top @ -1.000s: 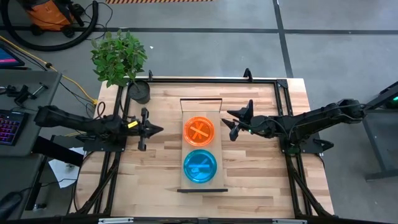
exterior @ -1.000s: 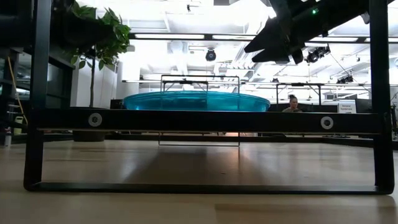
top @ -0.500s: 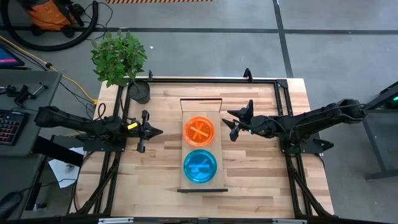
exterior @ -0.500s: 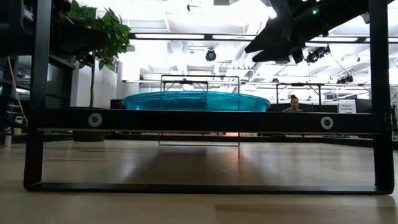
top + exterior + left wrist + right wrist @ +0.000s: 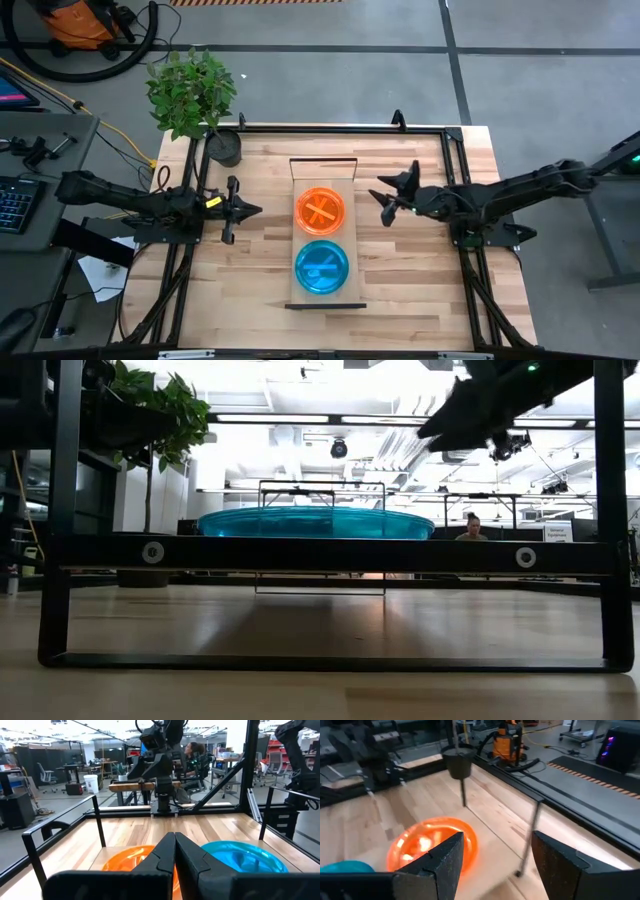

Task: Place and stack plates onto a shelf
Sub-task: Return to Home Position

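Observation:
The shelf (image 5: 326,296) runs from far to near across the middle of the table. An orange plate (image 5: 320,210) rests on the shelf's far half, with crossed bar marks showing through it. A blue plate (image 5: 322,267) rests on the near half and also shows in the low view (image 5: 315,522). How many plates lie in each spot I cannot tell. My left gripper (image 5: 248,210) hovers shut to the left of the shelf, level with the orange plate (image 5: 127,857). My right gripper (image 5: 383,204) hovers open to the right of the orange plate (image 5: 432,842), with nothing between its fingers.
A potted plant (image 5: 222,146) stands at the table's far left corner. A black rail frame (image 5: 330,127) rims the table. The shelf's dark metal end (image 5: 330,553) stands across the low view. A person (image 5: 470,525) sits in the room beyond.
My right gripper has drawn back toward the table's right edge, away from the orange plate, and risen a little, staying open. The plates have kept still, and my left gripper has sunk slightly.

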Motion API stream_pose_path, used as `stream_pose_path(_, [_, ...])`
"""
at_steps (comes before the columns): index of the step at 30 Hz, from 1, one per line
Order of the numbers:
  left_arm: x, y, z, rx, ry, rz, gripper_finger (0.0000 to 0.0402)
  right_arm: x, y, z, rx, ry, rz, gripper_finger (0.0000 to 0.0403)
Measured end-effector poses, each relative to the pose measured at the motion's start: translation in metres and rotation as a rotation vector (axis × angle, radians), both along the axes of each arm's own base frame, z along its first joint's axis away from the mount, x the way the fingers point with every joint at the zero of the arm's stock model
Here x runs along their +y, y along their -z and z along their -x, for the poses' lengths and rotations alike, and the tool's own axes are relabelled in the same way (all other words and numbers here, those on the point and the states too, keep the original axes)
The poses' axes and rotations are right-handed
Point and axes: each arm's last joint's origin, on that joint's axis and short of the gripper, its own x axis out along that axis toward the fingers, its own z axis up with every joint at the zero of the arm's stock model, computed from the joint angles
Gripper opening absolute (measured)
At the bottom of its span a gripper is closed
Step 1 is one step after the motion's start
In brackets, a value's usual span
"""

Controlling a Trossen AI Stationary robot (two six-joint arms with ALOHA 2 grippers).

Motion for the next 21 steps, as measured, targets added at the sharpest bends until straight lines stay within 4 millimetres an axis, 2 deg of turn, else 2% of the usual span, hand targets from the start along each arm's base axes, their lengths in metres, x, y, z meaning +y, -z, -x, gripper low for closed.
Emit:
stream_pose_path(3, [0.0, 0.0, 0.0, 0.0, -0.001, 0.0, 0.0, 0.001, 0.002, 0.015, 0.02, 0.035, 0.01, 0.0216])
stream_pose_path(12, [0.0, 0.0, 0.0, -0.001, -0.008, 0.0, 0.0, -0.004, 0.017, 0.059, -0.11, 0.058, -0.083, 0.0216])
stream_pose_path(17, [0.0, 0.0, 0.0, -0.001, -0.008, 0.0, 0.0, -0.01, 0.008, 0.065, -0.199, 0.026, -0.058, 0.0205])
stream_pose_path(21, [0.001, 0.0, 0.0, -0.001, -0.024, 0.001, 0.0, -0.015, 0.003, 0.065, -0.211, -0.02, -0.027, 0.0154])
